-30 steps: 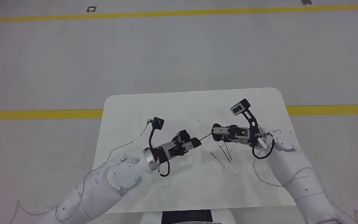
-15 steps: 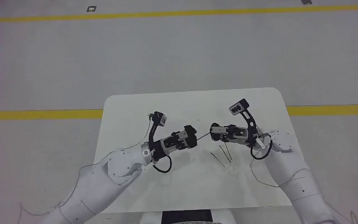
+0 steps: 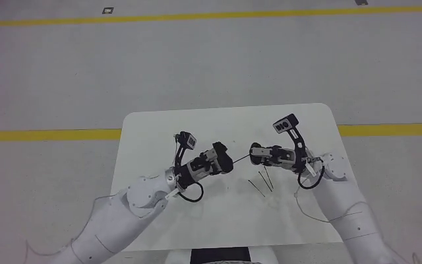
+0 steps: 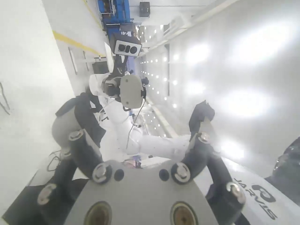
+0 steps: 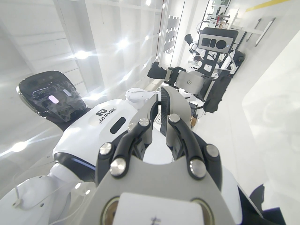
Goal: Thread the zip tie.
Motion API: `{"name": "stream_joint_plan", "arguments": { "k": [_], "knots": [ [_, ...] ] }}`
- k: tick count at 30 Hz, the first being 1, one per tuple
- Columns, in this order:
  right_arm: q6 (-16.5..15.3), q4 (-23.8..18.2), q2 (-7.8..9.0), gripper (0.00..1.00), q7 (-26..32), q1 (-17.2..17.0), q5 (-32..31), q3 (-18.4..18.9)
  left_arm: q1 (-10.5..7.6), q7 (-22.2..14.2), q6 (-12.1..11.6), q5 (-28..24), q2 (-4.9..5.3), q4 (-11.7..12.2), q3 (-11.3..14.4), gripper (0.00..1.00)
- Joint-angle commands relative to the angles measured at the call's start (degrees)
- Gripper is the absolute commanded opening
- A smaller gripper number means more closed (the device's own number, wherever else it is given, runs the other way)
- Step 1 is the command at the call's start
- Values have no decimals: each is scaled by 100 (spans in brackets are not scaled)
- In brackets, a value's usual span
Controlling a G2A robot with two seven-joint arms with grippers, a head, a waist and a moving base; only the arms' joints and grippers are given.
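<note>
A thin black zip tie (image 3: 241, 158) hangs above the white table (image 3: 158, 132), between the two grippers. My right gripper (image 3: 253, 151) is shut on one end of it; in the right wrist view its fingers (image 5: 161, 92) are pressed together. The left gripper (image 3: 223, 158) faces it from the other side, at the tie's free end. In the left wrist view the left gripper (image 4: 138, 108) is open wide. There the right gripper (image 4: 131, 92) lies straight ahead, and the thin tie (image 4: 136, 122) runs from it toward the gap. The right wrist view shows the left gripper (image 5: 185, 85) open.
Three spare black zip ties (image 3: 264, 179) lie on the table just in front of the right gripper. The table's near edge and right corner are close to both arms. A yellow floor line (image 3: 59, 134) runs behind the table.
My left arm has rolled its wrist and shifted the gripper slightly away from the table's front edge, toward the tie's free end. The right gripper has hardly moved.
</note>
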Motion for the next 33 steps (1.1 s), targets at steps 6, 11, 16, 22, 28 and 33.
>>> {"name": "stream_joint_plan", "arguments": {
  "k": [6, 11, 16, 22, 28, 33],
  "knots": [
    [0, -21, -46, 0, -4, -21, -129, 56, 8, -184, 0, -107, -17, 9, -30, 100],
    [0, -223, -53, 0, -213, -66, -312, 76, 24, -104, 22, -136, -34, -28, -19, 100],
    [0, -447, -87, 0, -287, -156, -606, 256, 49, -212, 0, -441, -75, -31, -28, 100],
    [0, -380, -150, 0, -391, -208, -875, 356, 64, -352, 0, -545, -112, 3, -72, 78],
    [0, -257, -187, 0, -444, -202, -1077, 390, 84, -397, 31, -561, -141, 57, -93, 56],
    [0, -155, -188, 0, -391, -174, -1171, 389, 86, -346, 121, -456, -166, 84, -102, 51]
  ]
}}
